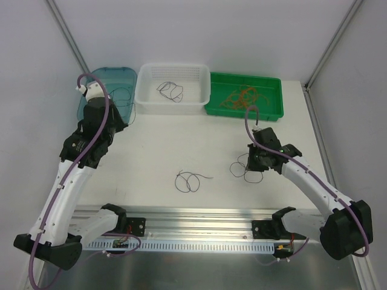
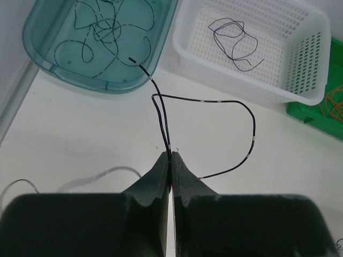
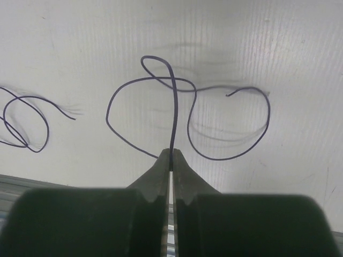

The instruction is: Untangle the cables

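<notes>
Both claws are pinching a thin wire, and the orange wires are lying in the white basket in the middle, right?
Not quite. The left gripper does pinch a black cable and the right gripper a purplish cable, but the orange cables lie in the green tray, right of the white basket, which holds only a dark cable. The top external view shows it.

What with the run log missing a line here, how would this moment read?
left gripper: shut on black cable, near blue bin | right gripper: shut on dark cable | third cable: loose on table
</notes>
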### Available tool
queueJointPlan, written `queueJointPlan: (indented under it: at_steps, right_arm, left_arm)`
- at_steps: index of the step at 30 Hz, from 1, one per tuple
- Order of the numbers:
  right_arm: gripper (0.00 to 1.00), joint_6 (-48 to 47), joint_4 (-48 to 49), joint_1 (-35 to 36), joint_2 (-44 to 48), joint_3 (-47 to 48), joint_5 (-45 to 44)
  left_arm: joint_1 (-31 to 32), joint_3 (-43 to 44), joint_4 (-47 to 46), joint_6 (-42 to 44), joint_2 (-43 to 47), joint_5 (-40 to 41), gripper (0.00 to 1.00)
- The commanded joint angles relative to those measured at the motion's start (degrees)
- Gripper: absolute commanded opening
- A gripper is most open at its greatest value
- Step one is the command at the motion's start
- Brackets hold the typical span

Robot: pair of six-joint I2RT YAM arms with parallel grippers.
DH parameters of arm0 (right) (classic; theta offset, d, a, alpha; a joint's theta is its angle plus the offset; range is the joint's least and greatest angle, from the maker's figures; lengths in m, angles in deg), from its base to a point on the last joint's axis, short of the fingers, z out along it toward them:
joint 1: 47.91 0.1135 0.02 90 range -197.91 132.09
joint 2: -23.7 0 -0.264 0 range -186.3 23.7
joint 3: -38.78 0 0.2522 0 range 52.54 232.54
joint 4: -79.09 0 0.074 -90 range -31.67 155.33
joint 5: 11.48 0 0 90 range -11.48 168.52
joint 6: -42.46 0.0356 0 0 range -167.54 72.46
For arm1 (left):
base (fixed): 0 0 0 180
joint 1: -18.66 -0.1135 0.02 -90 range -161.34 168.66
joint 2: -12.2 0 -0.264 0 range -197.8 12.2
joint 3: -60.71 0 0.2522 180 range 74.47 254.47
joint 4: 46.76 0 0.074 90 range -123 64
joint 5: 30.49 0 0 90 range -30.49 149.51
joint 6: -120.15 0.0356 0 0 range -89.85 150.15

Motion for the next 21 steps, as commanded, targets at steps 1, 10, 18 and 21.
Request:
queueJointPlan:
  at_steps: [1,10,18,21]
  right_arm:
    - [0.01,-2.61,-3.34,-0.05,1.25,4.05,0.03]
    - [0.02,-1.04,0.69,-0.14,0.72,0.99,6.7]
    - [0.03,-1.04,3.59,0.82,0.37,-1.57,12.42]
    - [0.03,-0.95,4.04,1.7,-0.07,-1.74,13.3]
  left_arm:
    - [-0.57,6.9,1.07,6.25,-1.77,4.41,0.0]
    - [-2.59,23.26,0.89,13.37,-11.16,6.71,0.0]
    - [-10.32,33.19,-3.24,13.9,-23.82,2.15,0.0]
    - [-14.54,35.65,-5.43,13.55,-29.44,-0.05,0.0]
